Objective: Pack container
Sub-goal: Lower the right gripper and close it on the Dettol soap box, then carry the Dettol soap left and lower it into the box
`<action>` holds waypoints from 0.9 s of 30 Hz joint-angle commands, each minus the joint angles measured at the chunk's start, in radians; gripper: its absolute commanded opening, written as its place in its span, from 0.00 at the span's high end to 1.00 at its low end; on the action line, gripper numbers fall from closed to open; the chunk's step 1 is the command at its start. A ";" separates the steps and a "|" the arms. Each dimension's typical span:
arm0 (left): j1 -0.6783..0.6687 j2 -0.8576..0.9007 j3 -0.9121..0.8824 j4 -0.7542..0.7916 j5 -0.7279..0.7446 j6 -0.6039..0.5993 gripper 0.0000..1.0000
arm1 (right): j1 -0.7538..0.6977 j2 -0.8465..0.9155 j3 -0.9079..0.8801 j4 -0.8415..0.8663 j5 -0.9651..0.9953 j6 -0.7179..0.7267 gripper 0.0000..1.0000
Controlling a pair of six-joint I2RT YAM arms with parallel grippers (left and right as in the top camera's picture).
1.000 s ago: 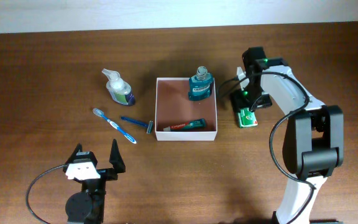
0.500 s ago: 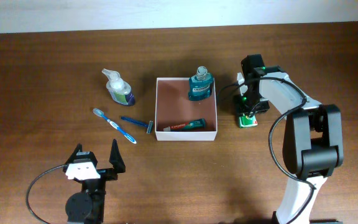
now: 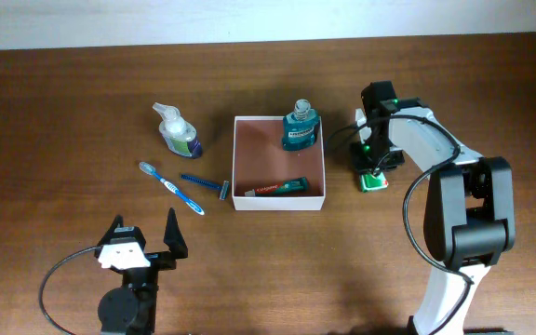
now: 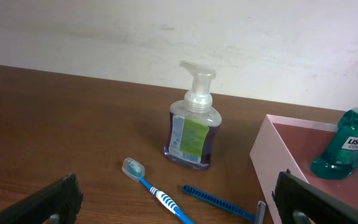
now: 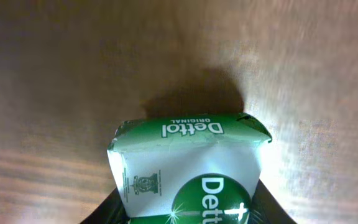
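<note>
- The container (image 3: 278, 201) sat open near the middle of the tabletop, somewhat closer to the far edge than the near one.
- A teal mouthwash bottle (image 3: 300, 128) stood upright in the container's far right corner, and a toothpaste tube (image 3: 277, 188) lay flat along its near wall.
- The right gripper (image 3: 372, 166) was down over a green soap packet (image 5: 188, 168) just off the tabletop near the container's right wall, gripping it.
- In the wrist view its dark fingers (image 5: 104, 211) sat against both sides of the packet, jaws narrowed onto it; the packet was moving with the gripper, just off the wood.
- The left gripper (image 3: 143, 233) was near the tabletop's near edge, to the left, with its jaws spread as wide as they go and nothing between them.
- A pump bottle (image 3: 179, 132) of purple liquid stood to the left of the container, well apart from it.
- A blue and white toothbrush (image 3: 171, 187) lay at a slant nearer the near edge than the pump bottle.
- A blue razor (image 3: 207, 184) lay between the toothbrush and the container, its head just beside the container's left wall.
</note>
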 commanded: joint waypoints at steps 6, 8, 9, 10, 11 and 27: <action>-0.003 -0.003 -0.002 -0.003 0.007 0.016 0.00 | 0.003 -0.012 0.249 -0.226 -0.003 0.006 0.83; -0.003 -0.003 -0.002 -0.003 0.007 0.016 0.01 | 0.003 -0.012 0.326 -0.277 -0.032 0.006 0.84; -0.003 -0.003 -0.002 -0.003 0.007 0.016 0.01 | 0.003 -0.012 0.365 -0.303 -0.050 0.006 0.84; -0.003 -0.003 -0.002 -0.003 0.007 0.016 0.01 | 0.003 -0.012 0.402 -0.327 -0.071 0.006 0.84; -0.003 -0.003 -0.002 -0.003 0.007 0.016 0.01 | 0.003 -0.012 0.438 -0.352 -0.094 0.006 0.84; -0.003 -0.003 -0.002 -0.003 0.007 0.016 0.01 | 0.194 -0.014 0.557 -0.416 -0.236 0.040 0.84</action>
